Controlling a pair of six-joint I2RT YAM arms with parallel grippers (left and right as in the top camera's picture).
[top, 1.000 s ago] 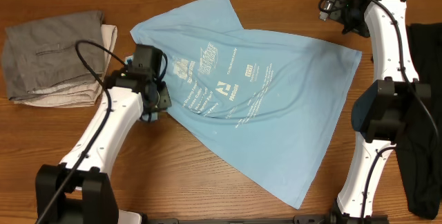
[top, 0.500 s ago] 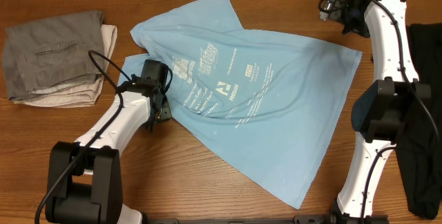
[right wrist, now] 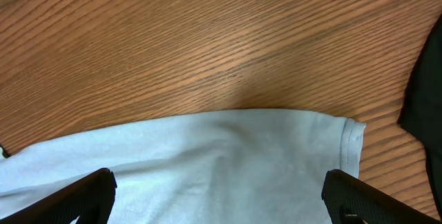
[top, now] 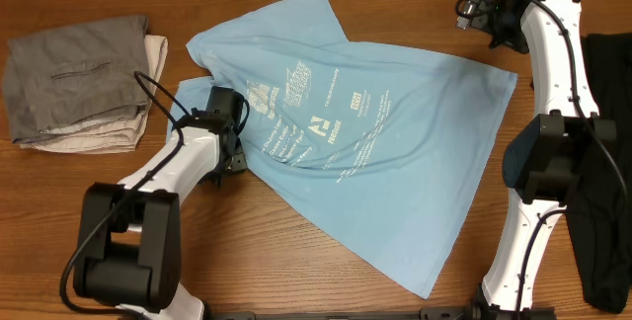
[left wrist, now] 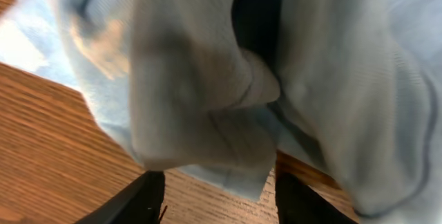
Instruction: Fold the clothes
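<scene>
The clothes are one light blue T-shirt (top: 375, 152), spread across the table with its white printed text facing up. My left gripper (top: 234, 152) sits low at the shirt's left edge, beside a folded-in sleeve. In the left wrist view the bunched blue fabric (left wrist: 207, 92) fills the frame ahead of my left gripper (left wrist: 219, 186). Its dark fingers (left wrist: 141, 200) stand apart with bare wood between them, pinching nothing. My right gripper (top: 484, 14) hovers wide open at the far right. In the right wrist view the shirt's hemmed corner (right wrist: 349, 141) lies beneath my right gripper (right wrist: 217, 193).
A stack of folded grey and beige garments (top: 79, 83) lies at the far left. A black cloth (top: 607, 162) lies along the right edge, also at the right of the right wrist view as a dark cloth (right wrist: 427, 79). Wooden tabletop (top: 296, 251) surrounds the shirt.
My left gripper has opened and let go of the shirt's left edge, moving lower. The sleeve now rests on the table. The right arm has not moved.
</scene>
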